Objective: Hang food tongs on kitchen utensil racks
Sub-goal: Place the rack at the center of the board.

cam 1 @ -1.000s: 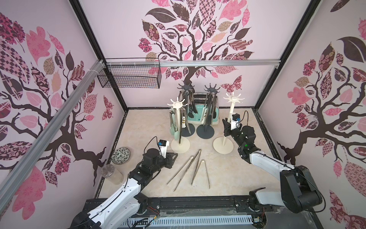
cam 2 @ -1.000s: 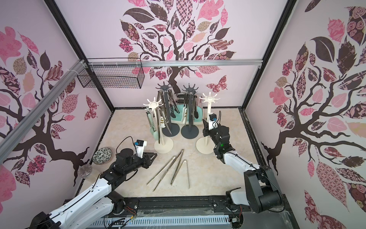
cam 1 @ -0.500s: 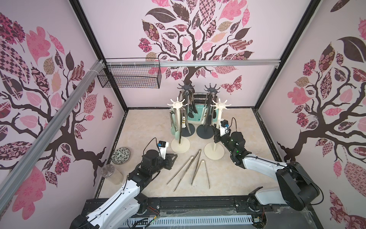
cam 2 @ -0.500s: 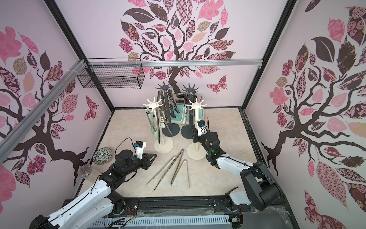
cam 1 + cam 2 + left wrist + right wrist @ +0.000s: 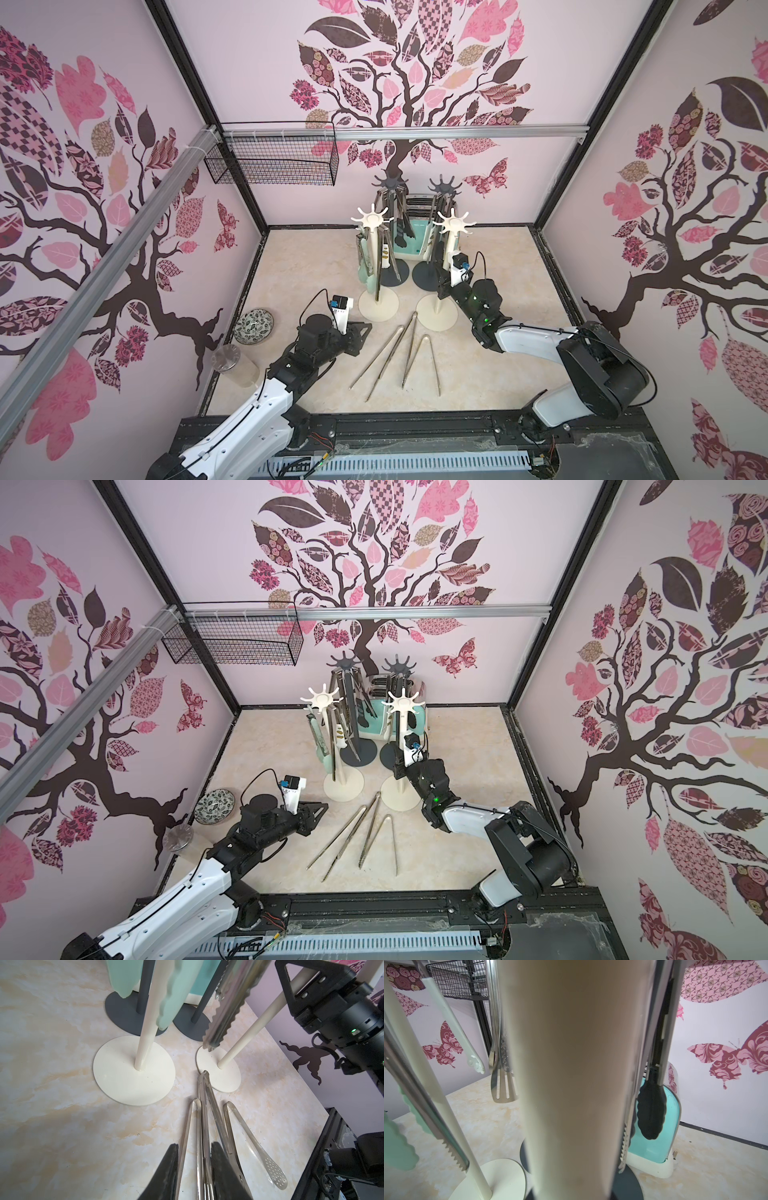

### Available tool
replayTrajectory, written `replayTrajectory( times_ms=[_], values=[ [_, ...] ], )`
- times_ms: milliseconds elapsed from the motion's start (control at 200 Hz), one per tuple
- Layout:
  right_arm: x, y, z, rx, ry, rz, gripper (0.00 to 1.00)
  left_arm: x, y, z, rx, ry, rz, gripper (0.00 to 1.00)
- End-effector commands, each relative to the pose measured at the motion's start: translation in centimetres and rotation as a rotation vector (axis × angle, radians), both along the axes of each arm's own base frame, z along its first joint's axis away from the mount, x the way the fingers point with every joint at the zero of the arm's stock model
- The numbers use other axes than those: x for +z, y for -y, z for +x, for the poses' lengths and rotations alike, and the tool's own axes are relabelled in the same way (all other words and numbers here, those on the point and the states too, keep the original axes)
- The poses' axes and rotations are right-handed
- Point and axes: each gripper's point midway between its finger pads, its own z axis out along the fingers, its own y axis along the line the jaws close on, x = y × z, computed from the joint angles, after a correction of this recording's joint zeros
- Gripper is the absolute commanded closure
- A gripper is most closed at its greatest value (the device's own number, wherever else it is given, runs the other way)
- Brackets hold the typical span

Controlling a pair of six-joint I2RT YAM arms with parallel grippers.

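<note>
Beige marbled table (image 5: 316,266) fills the middle of both top views, walled by pink panels with tree decals. From the lower left the left arm (image 5: 266,399) reaches in. The left gripper (image 5: 363,330) hovers low just left of the loose tongs, jaws partly open and holding nothing. In the left wrist view its black fingers (image 5: 170,1167) stand apart, with the tongs on the table showing through the gap. From the lower right the right arm (image 5: 536,340) stretches to mid-frame, where the right gripper (image 5: 441,286) is clamped on the pole of the right cream rack (image 5: 432,319), about halfway up. A wire basket (image 5: 274,164) hangs from the rail at upper left. All four racks cluster at the centre. The left cream rack (image 5: 384,311) stands beside the held one, and the two dark grey racks (image 5: 424,277) are just behind. At the back is a mint appliance (image 5: 411,245), perhaps a toaster. Mint-tipped tongs (image 5: 176,1001) and serrated steel tongs (image 5: 226,1012) hang on the left cream rack. Black-tipped tongs (image 5: 652,1113) hang in front of the appliance. Three loose tongs (image 5: 204,1077) lie flat below the cream racks, bends toward the racks. The middle one's bend lies just beside the right cream rack's base. A patterned dish (image 5: 253,326) and a clear glass (image 5: 232,361) sit at the table's left edge.
</note>
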Motion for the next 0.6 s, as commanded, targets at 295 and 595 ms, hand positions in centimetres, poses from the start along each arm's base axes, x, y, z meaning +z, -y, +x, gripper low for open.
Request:
replayTrajectory(
  times_ms=[295, 595],
  values=[
    [1.9, -2.6, 0.4, 0.049, 0.038, 0.119, 1.0, -0.6, -0.1, -0.2, -0.001, -0.006, 0.014, 0.7],
    [0.0, -3.0, 0.6, 0.053, 0.005, 0.104, 1.0, -0.8, -0.1, -0.2, -0.003, -0.011, 0.016, 0.7]
  ],
)
